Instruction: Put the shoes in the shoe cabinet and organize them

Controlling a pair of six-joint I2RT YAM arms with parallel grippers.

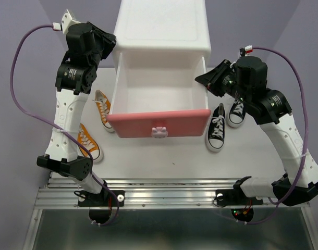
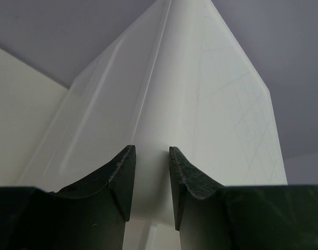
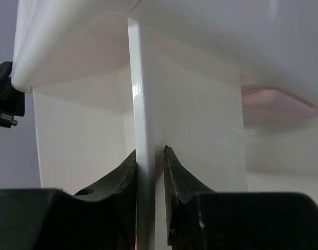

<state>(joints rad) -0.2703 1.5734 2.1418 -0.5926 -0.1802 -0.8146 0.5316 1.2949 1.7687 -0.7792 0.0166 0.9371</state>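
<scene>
The white shoe cabinet [image 1: 161, 26] stands at the back middle, its deep pink upper drawer [image 1: 159, 122] pulled out with no shoes inside. Two orange shoes [image 1: 102, 109] [image 1: 88, 141] lie on the table left of the drawer. Two black shoes [image 1: 216, 127] [image 1: 236, 112] lie to its right. My left gripper [image 1: 113, 46] sits at the cabinet's top left corner, its jaws narrowly apart around the rounded corner [image 2: 151, 156]. My right gripper [image 1: 205, 78] has its jaws closed on the drawer's thin right side wall [image 3: 149, 156].
A white bunny knob [image 1: 159, 132] sits on the drawer front. A lower drawer's pink front also shows at the right of the right wrist view [image 3: 273, 101]. A metal rail [image 1: 169, 195] with both arm bases runs along the near edge. Purple cables loop beside each arm.
</scene>
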